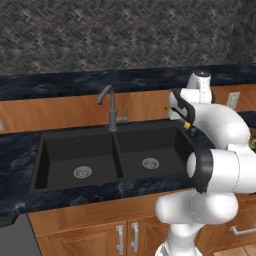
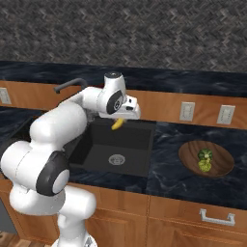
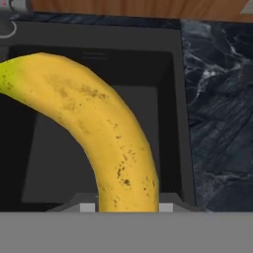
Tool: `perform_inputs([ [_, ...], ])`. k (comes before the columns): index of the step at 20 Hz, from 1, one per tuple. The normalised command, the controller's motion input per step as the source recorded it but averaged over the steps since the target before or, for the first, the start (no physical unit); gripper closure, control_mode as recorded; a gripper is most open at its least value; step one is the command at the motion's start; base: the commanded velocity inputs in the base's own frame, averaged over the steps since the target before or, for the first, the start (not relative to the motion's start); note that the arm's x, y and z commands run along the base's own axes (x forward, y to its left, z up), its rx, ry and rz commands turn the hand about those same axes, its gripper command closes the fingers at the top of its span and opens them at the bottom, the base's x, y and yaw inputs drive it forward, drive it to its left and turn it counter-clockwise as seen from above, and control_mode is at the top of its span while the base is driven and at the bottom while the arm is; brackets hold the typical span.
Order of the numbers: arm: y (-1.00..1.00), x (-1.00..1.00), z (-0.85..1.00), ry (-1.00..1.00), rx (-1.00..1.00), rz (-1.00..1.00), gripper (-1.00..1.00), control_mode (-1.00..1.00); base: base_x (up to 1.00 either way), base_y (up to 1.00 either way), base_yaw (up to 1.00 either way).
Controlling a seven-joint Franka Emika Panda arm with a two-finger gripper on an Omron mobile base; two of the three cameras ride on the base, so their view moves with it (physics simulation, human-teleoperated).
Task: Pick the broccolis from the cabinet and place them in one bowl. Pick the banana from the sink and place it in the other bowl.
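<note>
Yellow banana (image 3: 99,133), one, gripped in claw (image 2: 117,123); seemingly two broccolis (image 2: 205,160) in wooden bowl (image 2: 190,157).

light: even, soft — shadows: faint — focus: sharp, rendered

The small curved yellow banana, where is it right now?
The small curved yellow banana hangs in the gripper above the black sink's right basin, left of the brown wooden bowl.

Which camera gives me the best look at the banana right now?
The hand view: the banana runs large across it, speckled peel clear, above the sink basin. The right base view shows a small yellow piece hanging under the gripper; the left base view, a yellow sliver beside the arm.
</note>
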Motion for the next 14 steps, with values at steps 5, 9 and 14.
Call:
perform_inputs([
  [5,0.04,-0.62,0.65,0.00,0.00,-0.08,1.00,-1.00,0.00,0.00,0.00],
  [9,0.23,-0.67,0.12,-0.03,0.02,-0.19,1.00,-1.00,0.00,0.00,0.00],
  [14,0.23,-0.66,0.03,-0.05,0.07,-0.22,1.00,-1.00,0.00,0.00,0.00],
])
